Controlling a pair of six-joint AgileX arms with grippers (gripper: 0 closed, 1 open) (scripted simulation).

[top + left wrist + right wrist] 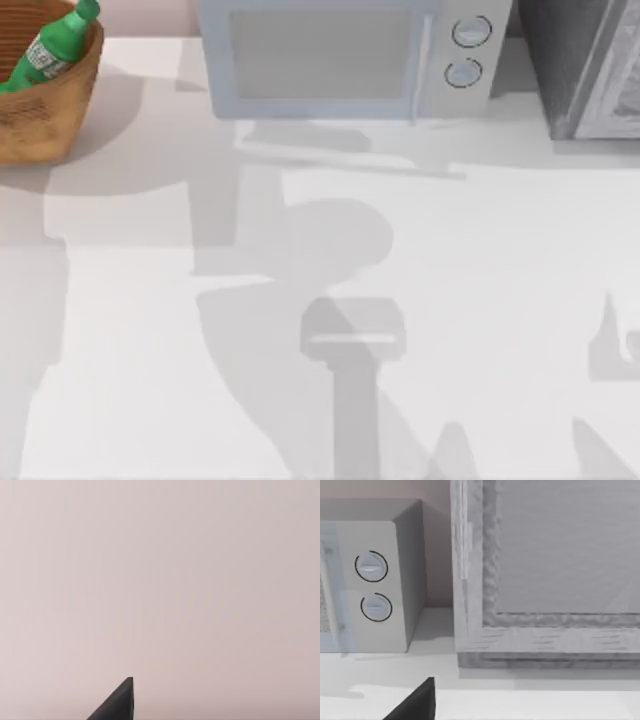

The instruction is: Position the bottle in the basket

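The green bottle (52, 45) lies tilted inside the round wicker basket (60, 110) at the table's far left corner. Its cap rests against the basket's rim and its white-and-green label faces up. Nothing holds the bottle. A dark part of my left gripper (119, 704) juts into the left wrist view against a plain pale wall. A dark part of my right gripper (417, 705) shows low in the right wrist view, above the white table and facing the back of the table.
A pale microwave (340, 55) with two dials stands at the back centre, seen too in the right wrist view as the microwave (375, 580). A grey wood-grain cabinet (590, 65) fills the back right corner. Arm shadows fall across the white table (500, 300).
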